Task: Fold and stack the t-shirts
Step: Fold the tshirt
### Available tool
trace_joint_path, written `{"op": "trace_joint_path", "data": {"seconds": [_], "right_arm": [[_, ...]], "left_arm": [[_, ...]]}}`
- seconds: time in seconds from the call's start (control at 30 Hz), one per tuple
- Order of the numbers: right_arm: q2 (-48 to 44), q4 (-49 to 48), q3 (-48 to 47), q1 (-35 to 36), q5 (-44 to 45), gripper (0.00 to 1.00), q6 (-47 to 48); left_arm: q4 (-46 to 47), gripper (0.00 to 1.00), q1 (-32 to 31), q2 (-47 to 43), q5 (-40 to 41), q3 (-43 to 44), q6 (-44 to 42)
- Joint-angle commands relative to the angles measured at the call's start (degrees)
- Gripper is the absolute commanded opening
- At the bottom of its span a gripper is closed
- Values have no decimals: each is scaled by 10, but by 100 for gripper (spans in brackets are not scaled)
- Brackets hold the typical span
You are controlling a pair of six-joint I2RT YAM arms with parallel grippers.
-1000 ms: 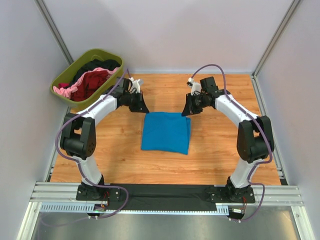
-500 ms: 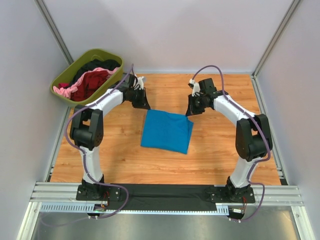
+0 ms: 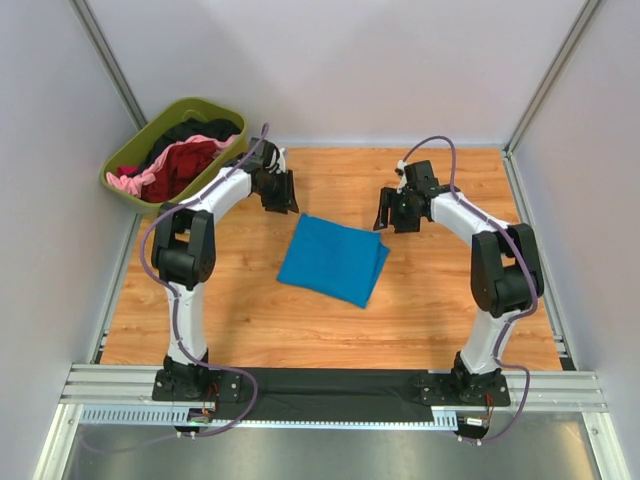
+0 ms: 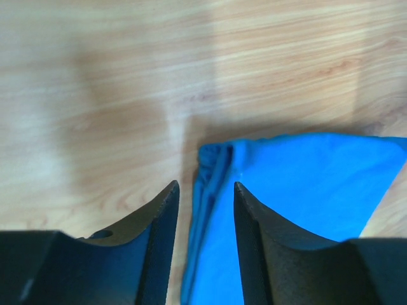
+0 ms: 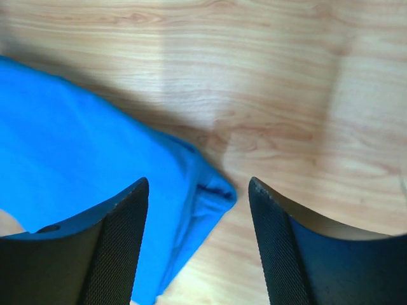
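A bright blue t-shirt (image 3: pixel 333 260) lies folded into a rough square on the wooden table, turned slightly askew. My left gripper (image 3: pixel 281 200) hovers open just above its far left corner; in the left wrist view that corner of the blue shirt (image 4: pixel 299 190) shows below the left gripper (image 4: pixel 205 185), untouched. My right gripper (image 3: pixel 396 216) stands open over the far right corner. The right wrist view shows the blue cloth (image 5: pixel 76 140) under the right gripper (image 5: pixel 198 181), with nothing between its fingers. Dark red (image 3: pixel 186 160), pink (image 3: pixel 140 181) and black (image 3: pixel 203 130) t-shirts lie in the tub.
An olive-green plastic tub (image 3: pixel 118 158) stands at the far left corner, beside the left arm. Grey walls close in the table on three sides. A metal rail (image 3: pixel 330 385) runs along the near edge by the arm bases.
Both grippers have opened and let go of the blue shirt's far corners. The shirt has settled flat, a little skewed, and both grippers have drawn slightly away from it.
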State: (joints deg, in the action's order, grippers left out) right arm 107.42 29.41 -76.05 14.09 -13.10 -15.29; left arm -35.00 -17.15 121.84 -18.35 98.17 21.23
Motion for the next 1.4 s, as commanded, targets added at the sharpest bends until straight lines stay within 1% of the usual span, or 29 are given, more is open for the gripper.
{"op": "trace_joint_path", "data": {"seconds": [0.0,0.07,0.1,0.17,0.2,0.27,0.3,0.37,0.47,0.57,0.6,0.7,0.77,0.8,0.83,0.87,0.9,0.93,0.97,1.0,1.07,1.1,1.13,1.17,1.23,1.33,1.37], "right_arm": [[-78,-8,22,5,-10,66,-89],[-85,-10,47,7,-18,66,-116],[-87,-8,54,9,-18,66,-138],[-86,-8,73,16,-17,65,-153],[-87,-11,78,17,-12,64,-162],[-86,-22,97,24,-10,62,-183],[-85,-34,102,27,-8,61,-186],[-72,-47,116,31,2,59,-192],[-46,-87,135,32,-13,55,-186],[-17,-125,141,32,-35,46,-147],[-8,-138,137,31,-45,37,-136],[24,-149,117,31,-74,24,-89],[34,-149,103,28,-101,22,-66],[39,-140,95,27,-111,24,-48],[40,-128,71,26,-128,26,-38],[39,-100,61,24,-137,34,-17],[29,-88,55,23,-144,37,-7],[19,-79,46,22,-148,40,1],[10,-67,46,20,-151,44,9],[1,-66,46,18,-155,51,17],[-11,-60,36,9,-168,55,27],[-8,-59,31,7,-171,56,38],[2,-59,25,4,-182,57,44],[12,-52,7,2,-189,57,49],[40,-40,-12,2,-206,57,70],[58,-39,-36,1,-224,57,87],[69,-37,-51,0,-224,56,91]], "left_arm": [[-21,48,-6,-95,28,-23,27],[-12,50,-17,-135,38,-58,30],[-7,50,-27,-149,33,-96,42],[18,50,-37,-183,10,-138,57],[26,50,-47,-194,7,-178,65],[42,50,-56,-215,5,-213,83],[45,50,-62,-220,3,-244,88],[50,50,-65,-224,6,-272,107],[61,50,-65,-231,14,-341,128],[78,50,-66,-245,23,-381,153],[81,50,-66,-250,24,-406,159],[87,50,-69,-260,28,-445,191],[85,50,-75,-278,24,-473,215],[84,50,-77,-288,19,-480,240],[79,50,-79,-318,14,-484,250],[74,50,-81,-338,7,-487,259],[71,50,-81,-359,9,-484,268],[60,51,-80,-394,29,-477,268],[53,57,-76,-405,40,-448,258],[45,58,-73,-411,50,-429,223],[36,60,-54,-396,60,-372,171],[36,60,-45,-364,60,-356,131],[33,60,-34,-343,60,-340,115],[41,60,-9,-324,26,-319,100],[78,59,16,-275,-30,-309,47],[107,59,24,-228,-49,-286,-6],[109,58,26,-216,-55,-266,-13]]}}
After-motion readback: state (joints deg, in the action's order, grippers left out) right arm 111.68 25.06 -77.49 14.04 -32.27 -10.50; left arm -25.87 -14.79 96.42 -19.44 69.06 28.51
